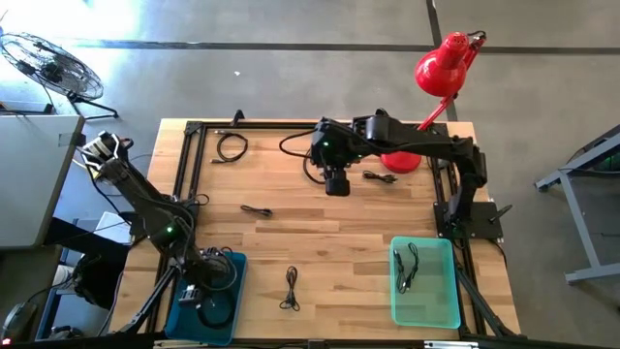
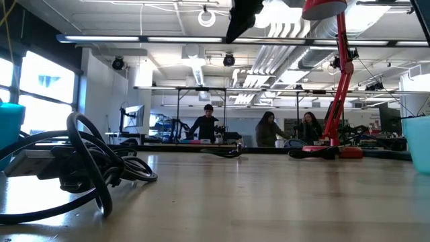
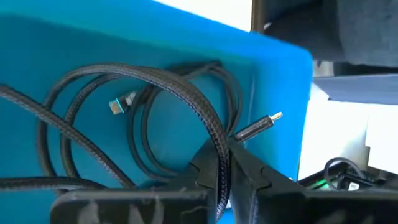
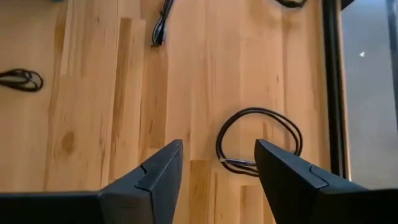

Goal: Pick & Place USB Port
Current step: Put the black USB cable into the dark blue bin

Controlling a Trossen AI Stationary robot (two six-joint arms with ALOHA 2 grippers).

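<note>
Down inside the blue plastic bin (image 1: 235, 308) at the front left corner, your left gripper (image 3: 224, 177) is pinching a black braided USB cable (image 3: 174, 87) between its closed fingers. This looks like the drop-off step, with the cable's loops already lying on the bin floor. You will likely need to open those fingers next and lift straight up so the cable does not come along.

Far across the wooden table (image 1: 329, 252), your right gripper (image 4: 217, 163) is hanging with its fingers about half open above a small black looped cable (image 4: 258, 142). That seems to be its next pick, so you would be lowering it over the loop and closing. More black cables (image 1: 291, 288) are lying around the table, and a green plastic bin (image 1: 426, 308) is sitting at the front right, near a red desk lamp (image 1: 441, 68).
</note>
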